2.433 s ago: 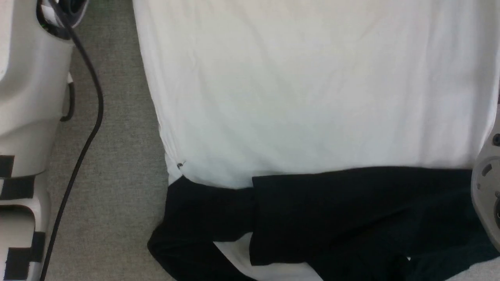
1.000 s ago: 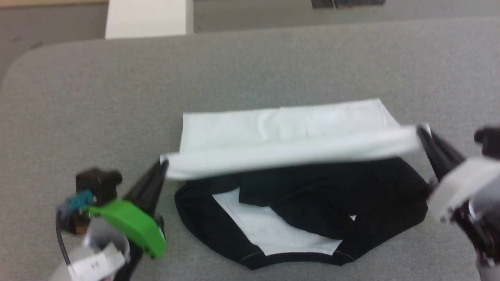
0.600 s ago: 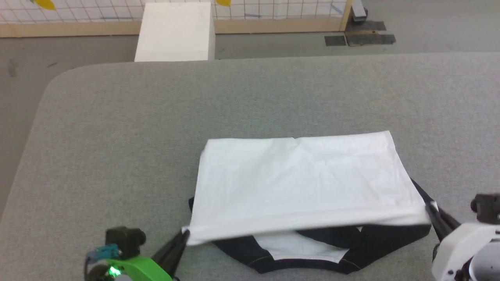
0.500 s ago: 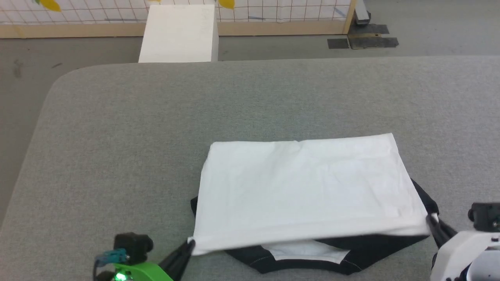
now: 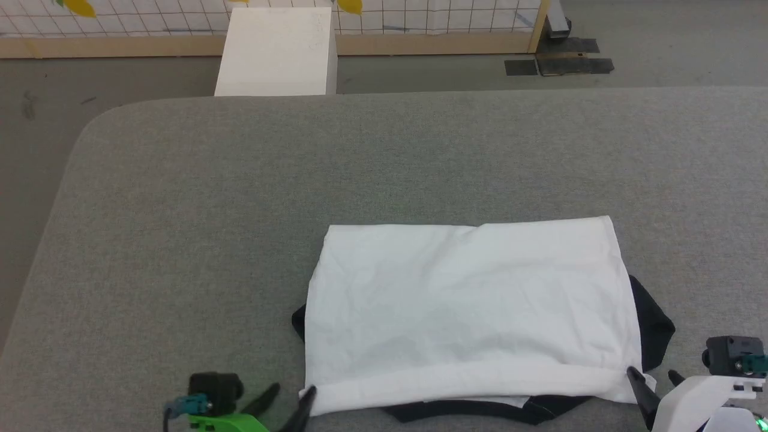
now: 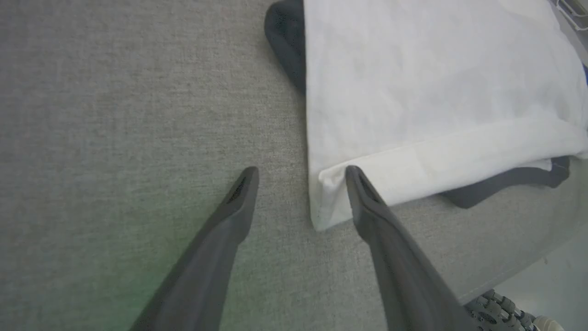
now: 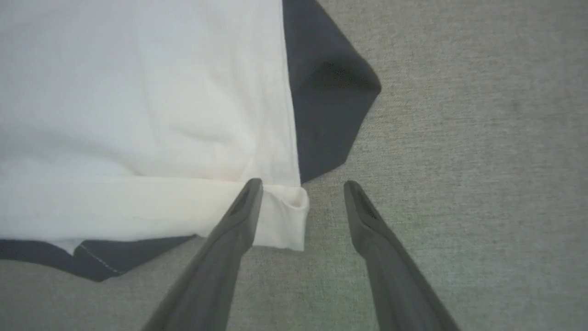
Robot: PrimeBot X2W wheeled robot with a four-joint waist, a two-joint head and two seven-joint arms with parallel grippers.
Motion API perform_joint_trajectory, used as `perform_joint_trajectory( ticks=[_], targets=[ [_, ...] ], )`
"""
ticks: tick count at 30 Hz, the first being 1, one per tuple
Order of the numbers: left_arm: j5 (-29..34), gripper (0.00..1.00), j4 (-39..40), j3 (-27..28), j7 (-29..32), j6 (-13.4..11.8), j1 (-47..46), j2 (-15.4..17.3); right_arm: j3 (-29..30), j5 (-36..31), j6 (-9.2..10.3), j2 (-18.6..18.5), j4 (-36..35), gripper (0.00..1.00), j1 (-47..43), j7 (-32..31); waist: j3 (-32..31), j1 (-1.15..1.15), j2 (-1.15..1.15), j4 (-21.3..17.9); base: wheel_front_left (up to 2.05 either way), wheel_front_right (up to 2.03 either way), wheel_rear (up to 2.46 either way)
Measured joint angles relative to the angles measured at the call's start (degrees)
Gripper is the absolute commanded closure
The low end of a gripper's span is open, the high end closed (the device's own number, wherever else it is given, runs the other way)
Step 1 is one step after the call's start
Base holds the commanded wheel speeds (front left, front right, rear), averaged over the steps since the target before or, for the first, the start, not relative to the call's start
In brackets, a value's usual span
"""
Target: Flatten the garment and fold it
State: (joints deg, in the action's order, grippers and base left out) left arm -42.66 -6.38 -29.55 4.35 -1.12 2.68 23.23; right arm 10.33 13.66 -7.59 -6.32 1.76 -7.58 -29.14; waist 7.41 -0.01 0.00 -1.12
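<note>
Folded shirt [image 5: 468, 300] sits near the front edge of the table [image 5: 180, 240], left gripper [image 5: 294, 390] and right gripper [image 5: 653, 374] both spread wide, holding nothing, at its front corners.

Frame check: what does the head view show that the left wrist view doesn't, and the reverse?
Head view adds: the whole folded garment, white panel on top with black peeking out at both sides; the right end effector, open at its near-right corner; a white block and a gridded fence beyond the table.
Left wrist view adds: a close look at the near-left corner, hem doubled over, lying between the open jaws.
Shared: the garment, the grey table, and the left end effector, open.
</note>
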Motion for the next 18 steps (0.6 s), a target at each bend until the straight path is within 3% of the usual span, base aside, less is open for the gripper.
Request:
perform_joint_trajectory(
  ticks=[7,10,15,16,18],
  targets=[
    [1.37,0.0,-1.4,5.12,-12.04,-1.48,-1.81,-1.46,2.55,1.99,0.01,1.46,-6.41,0.0,0.18,1.55,-0.9,0.0,0.0,0.13,0.0,0.0,0.0],
    [3.99,0.0,-1.21,9.32,-18.26,-3.91,-4.64,-3.52,5.53,2.99,0.01,2.41,-8.13,0.0,2.44,4.19,-1.3,0.0,0.0,0.24,0.0,0.0,0.0],
    [10.46,0.0,0.91,15.97,-18.93,-5.6,-8.24,-7.24,7.13,5.83,0.01,2.82,-4.78,0.0,7.0,5.73,-0.81,0.0,0.0,0.59,0.0,0.0,0.0],
    [15.24,0.0,2.25,19.86,-19.06,-5.47,-9.18,-9.91,7.73,7.78,0.01,2.91,-0.34,0.0,10.34,5.79,-0.28,0.0,0.0,0.56,0.0,0.0,0.0],
    [18.05,0.0,2.65,21.95,-19.07,-4.67,-9.18,-11.57,7.7,8.78,0.01,2.89,3.44,0.0,12.72,4.99,0.11,0.0,0.0,0.46,0.0,0.0,0.0]
  ],
)
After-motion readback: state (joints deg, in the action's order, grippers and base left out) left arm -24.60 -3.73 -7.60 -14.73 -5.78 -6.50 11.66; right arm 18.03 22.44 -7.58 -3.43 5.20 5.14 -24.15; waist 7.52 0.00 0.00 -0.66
